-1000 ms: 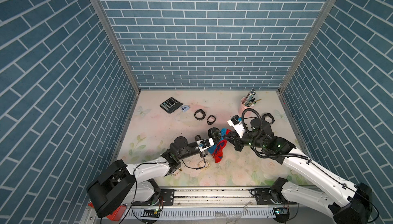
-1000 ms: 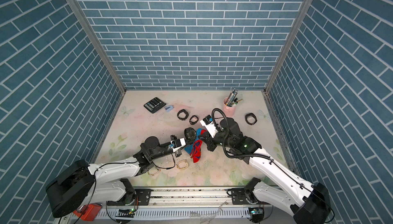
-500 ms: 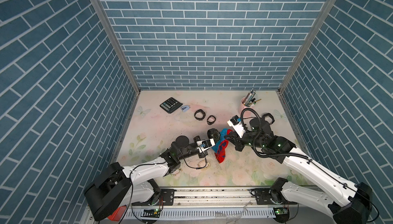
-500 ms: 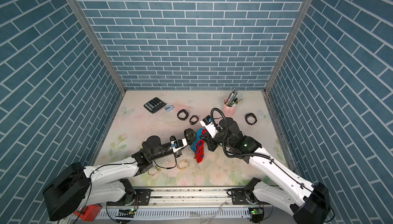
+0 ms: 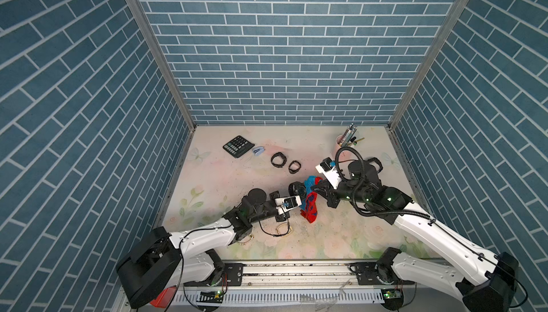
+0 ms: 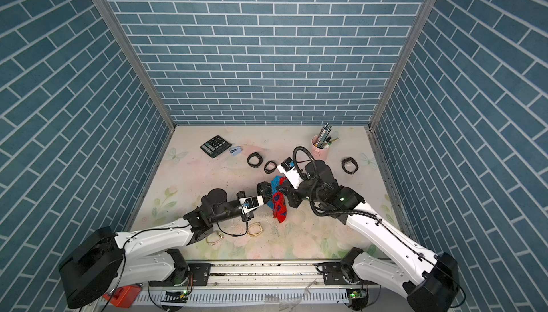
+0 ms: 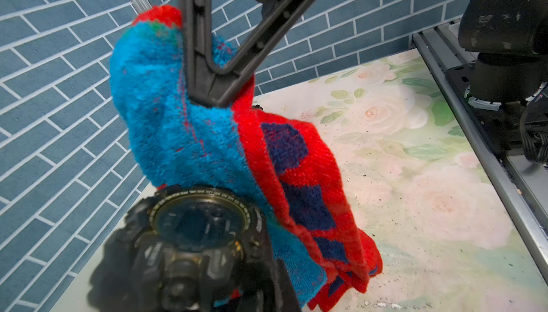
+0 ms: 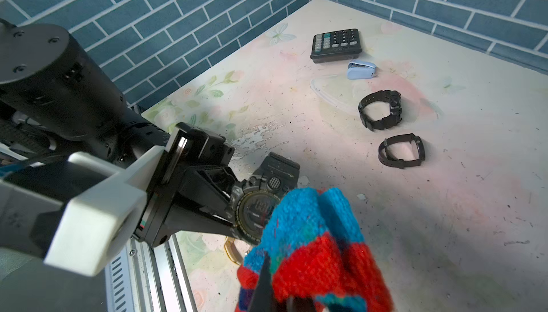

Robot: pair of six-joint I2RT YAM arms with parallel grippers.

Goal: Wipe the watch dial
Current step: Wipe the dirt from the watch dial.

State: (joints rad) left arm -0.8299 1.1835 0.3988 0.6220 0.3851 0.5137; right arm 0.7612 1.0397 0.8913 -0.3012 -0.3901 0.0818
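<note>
Your watch (image 5: 297,189) sits just below center in both top views, with your left gripper (image 8: 229,208) clamped firmly on it. The red-and-blue cloth (image 7: 184,135), pinched tight between the jaws of your right gripper (image 7: 207,100), lies against the dial's rim. Up and left in the frame lie 2 spare watches (image 5: 279,159), then a calculator (image 5: 239,146).

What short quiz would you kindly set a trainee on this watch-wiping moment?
1. True or false: the left arm's fingers hold the watch.
2. What do the right arm's fingers pinch? A) cloth B) sponge C) brush
3. How many black watches lie loose on the table?
Key: 1 true; 2 A; 3 three.
</note>
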